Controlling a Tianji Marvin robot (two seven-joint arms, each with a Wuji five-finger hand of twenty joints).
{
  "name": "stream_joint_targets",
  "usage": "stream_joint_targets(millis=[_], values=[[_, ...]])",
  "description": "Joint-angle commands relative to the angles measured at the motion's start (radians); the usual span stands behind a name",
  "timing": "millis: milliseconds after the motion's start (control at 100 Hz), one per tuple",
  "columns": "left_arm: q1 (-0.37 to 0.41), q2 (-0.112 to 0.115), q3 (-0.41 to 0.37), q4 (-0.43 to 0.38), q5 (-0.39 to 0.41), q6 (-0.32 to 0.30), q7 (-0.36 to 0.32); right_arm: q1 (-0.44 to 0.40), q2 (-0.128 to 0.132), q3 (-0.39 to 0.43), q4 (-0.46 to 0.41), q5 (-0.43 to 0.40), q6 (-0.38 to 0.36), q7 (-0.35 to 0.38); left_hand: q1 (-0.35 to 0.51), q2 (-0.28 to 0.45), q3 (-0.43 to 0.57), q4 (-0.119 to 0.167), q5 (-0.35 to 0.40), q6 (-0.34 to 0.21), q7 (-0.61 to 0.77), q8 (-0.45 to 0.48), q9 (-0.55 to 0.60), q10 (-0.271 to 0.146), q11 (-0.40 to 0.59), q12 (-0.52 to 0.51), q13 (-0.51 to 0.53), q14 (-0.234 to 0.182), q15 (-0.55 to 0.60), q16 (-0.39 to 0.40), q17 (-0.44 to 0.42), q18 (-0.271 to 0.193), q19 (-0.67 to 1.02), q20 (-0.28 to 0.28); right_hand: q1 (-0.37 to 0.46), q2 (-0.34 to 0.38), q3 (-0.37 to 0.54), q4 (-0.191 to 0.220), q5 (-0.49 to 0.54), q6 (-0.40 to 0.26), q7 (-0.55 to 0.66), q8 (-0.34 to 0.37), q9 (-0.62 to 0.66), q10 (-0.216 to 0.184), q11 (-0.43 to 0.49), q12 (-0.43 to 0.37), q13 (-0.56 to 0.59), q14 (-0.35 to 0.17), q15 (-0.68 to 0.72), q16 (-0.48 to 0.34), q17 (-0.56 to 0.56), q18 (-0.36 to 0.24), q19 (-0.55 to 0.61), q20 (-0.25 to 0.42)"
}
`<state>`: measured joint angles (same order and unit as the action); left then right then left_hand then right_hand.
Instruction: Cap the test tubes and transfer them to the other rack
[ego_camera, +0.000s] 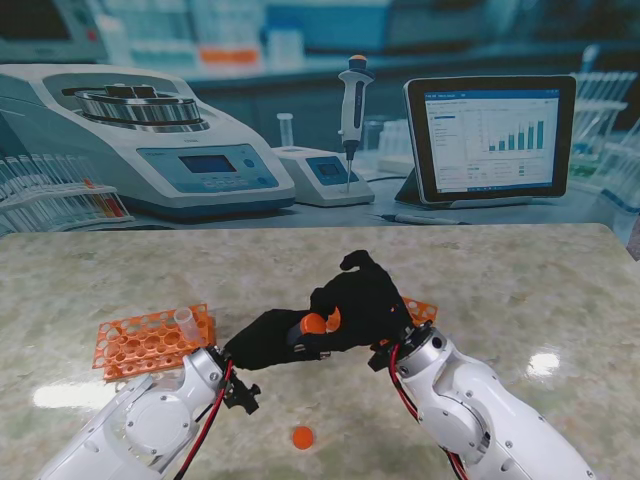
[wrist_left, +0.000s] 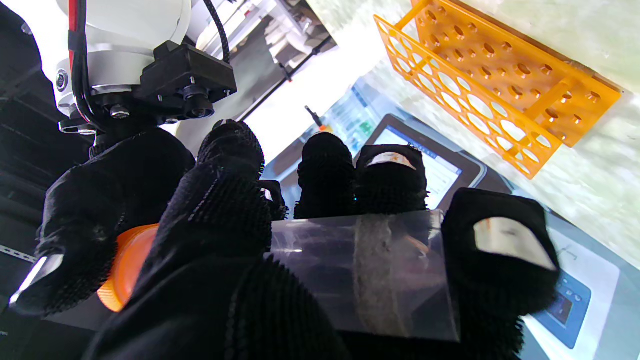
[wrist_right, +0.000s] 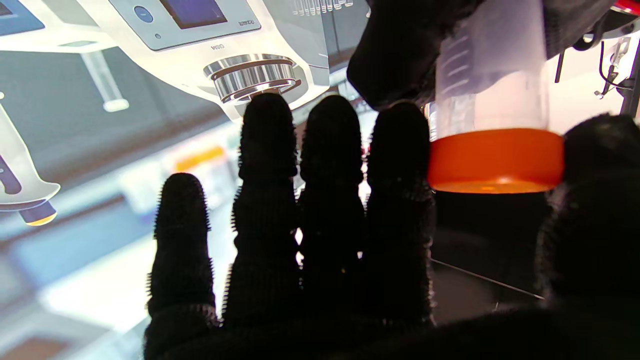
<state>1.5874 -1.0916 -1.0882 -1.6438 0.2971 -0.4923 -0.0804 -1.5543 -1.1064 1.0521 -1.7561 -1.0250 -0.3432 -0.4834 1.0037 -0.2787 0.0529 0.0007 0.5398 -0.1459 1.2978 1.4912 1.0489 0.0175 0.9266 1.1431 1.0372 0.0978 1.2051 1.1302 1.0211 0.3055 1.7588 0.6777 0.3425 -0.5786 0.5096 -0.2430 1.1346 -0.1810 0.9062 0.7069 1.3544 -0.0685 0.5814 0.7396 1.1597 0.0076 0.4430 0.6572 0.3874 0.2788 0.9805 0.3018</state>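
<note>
Marbled lab benchtop (ego_camera: 520, 290): left hand (ego_camera: 262, 340) wrapped round clear test tube (wrist_left: 365, 270), held roughly upright so right hand (ego_camera: 358, 300) pinches orange cap (wrist_right: 495, 160) onto its mouth

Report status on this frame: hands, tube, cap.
Left robot hand shut on test tube. Right robot hand pinching orange cap on the tube's mouth. Spare cap loose on table, not obstructing.

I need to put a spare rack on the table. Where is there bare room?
Free: the right side of the table, past the right hand, and the far strip toward the backdrop. Crowded: the middle, where both hands meet on the tube and its orange cap; the left rack fills the near left; a loose cap lies nearest me.
</note>
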Motion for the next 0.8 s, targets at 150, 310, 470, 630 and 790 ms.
stream_joint_targets(millis=[150,310,470,630,790], values=[[0.002,-0.005,0.004,-0.021,0.001,-0.003,-0.003,0.009,-0.010,-0.019,0.018,0.008,0.024,0.003,0.024,0.059,0.011,0.004,0.019,-0.042,0.018,0.033,0.005,-0.036,-0.005,-0.002,0.006,-0.010,0.036,0.015,0.033,-0.067,0.087,-0.009,-0.012,0.106,0.178,0.108,0.133,-0.187,0.007,0.099,0.042,-0.052,0.031,-0.002,0.047,-0.041,0.072,0.016,0.009,-0.033,0.026,0.012],[0.002,-0.005,0.003,-0.021,0.001,-0.004,-0.003,0.021,-0.011,-0.030,0.026,0.010,0.036,0.001,0.024,0.059,0.011,0.004,0.020,-0.042,0.018,0.033,0.005,-0.037,-0.005,-0.002,0.006,-0.010,0.036,0.015,0.033,-0.067,0.087,-0.009,-0.050,0.132,0.180,0.106,0.148,-0.190,0.042,0.123,0.055,-0.055,0.036,-0.007,0.055,-0.042,0.078,0.017,0.013,-0.036,0.028,0.010],[0.001,-0.005,0.004,-0.020,0.000,-0.003,-0.003,0.028,-0.012,-0.036,0.029,0.013,0.044,0.005,0.024,0.057,0.011,0.004,0.019,-0.043,0.018,0.033,0.005,-0.037,-0.005,-0.002,0.006,-0.011,0.036,0.015,0.033,-0.067,0.087,-0.009,-0.090,0.160,0.181,0.105,0.152,-0.191,0.065,0.125,0.061,-0.052,0.037,-0.013,0.058,-0.039,0.081,0.016,0.013,-0.035,0.028,0.007],[0.001,-0.005,0.004,-0.019,-0.001,-0.004,-0.004,0.029,-0.012,-0.037,0.026,0.018,0.045,0.013,0.024,0.058,0.011,0.004,0.020,-0.043,0.018,0.033,0.005,-0.037,-0.005,-0.002,0.006,-0.011,0.036,0.015,0.033,-0.067,0.087,-0.009,-0.176,0.198,0.186,0.108,0.141,-0.166,0.021,0.088,0.033,-0.039,0.021,-0.023,0.036,-0.026,0.068,0.010,-0.001,-0.031,0.020,0.000],[-0.001,-0.005,0.004,-0.018,-0.002,-0.003,-0.005,0.027,-0.012,-0.035,0.024,0.022,0.040,0.020,0.024,0.059,0.011,0.004,0.019,-0.043,0.018,0.033,0.004,-0.037,-0.005,-0.002,0.006,-0.011,0.036,0.015,0.033,-0.067,0.087,-0.009,-0.249,0.216,0.193,0.109,0.077,-0.140,-0.048,0.081,-0.026,-0.027,-0.021,-0.038,-0.013,-0.011,0.027,-0.005,-0.029,-0.022,0.004,-0.004]])
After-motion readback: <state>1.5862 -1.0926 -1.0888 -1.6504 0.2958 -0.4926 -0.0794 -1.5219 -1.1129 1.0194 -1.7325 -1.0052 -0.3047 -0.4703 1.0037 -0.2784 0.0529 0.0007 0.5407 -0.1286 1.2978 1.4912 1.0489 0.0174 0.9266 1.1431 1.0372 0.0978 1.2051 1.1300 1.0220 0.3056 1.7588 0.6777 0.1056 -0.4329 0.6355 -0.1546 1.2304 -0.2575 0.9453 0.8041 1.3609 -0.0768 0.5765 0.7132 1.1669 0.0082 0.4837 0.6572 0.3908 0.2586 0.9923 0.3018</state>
